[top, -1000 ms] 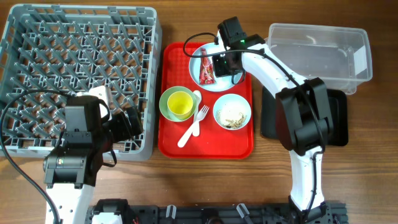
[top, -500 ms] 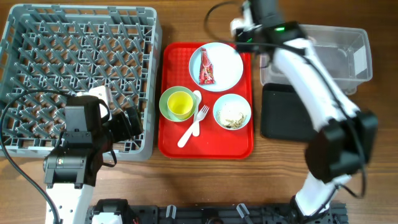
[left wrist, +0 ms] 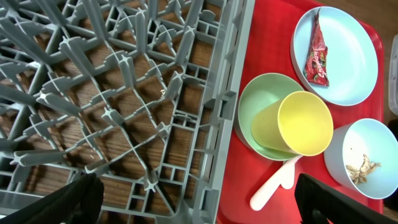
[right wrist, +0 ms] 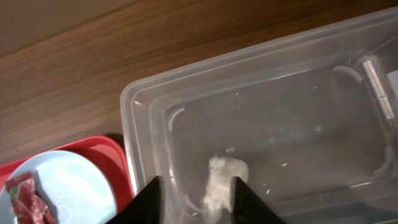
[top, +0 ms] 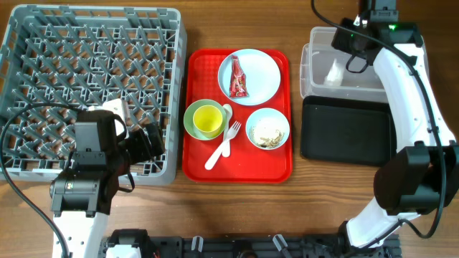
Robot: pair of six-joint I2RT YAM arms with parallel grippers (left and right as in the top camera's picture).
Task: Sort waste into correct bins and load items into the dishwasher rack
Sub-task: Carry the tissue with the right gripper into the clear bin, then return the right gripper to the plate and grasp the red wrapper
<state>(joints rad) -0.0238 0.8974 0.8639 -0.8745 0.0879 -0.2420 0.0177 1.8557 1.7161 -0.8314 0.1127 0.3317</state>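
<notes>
White scrap point(right wrist: 222, 179) inside clear tub point(right wrist: 142, 102); wrapper point(top: 237, 77) on plate point(top: 262, 72).

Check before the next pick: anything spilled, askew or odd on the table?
Nothing stands out. No spill: the leftovers sit inside the pale-blue bowl, the red wrapper lies flat on the plate, and the white scrap lies in the clear tub.

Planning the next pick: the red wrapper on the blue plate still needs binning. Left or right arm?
Right arm: jaws open over the clear tub, right beside the plate carrying the wrapper. The left arm sits at the rack's near corner, farther from it, so probably a longer reach.
</notes>
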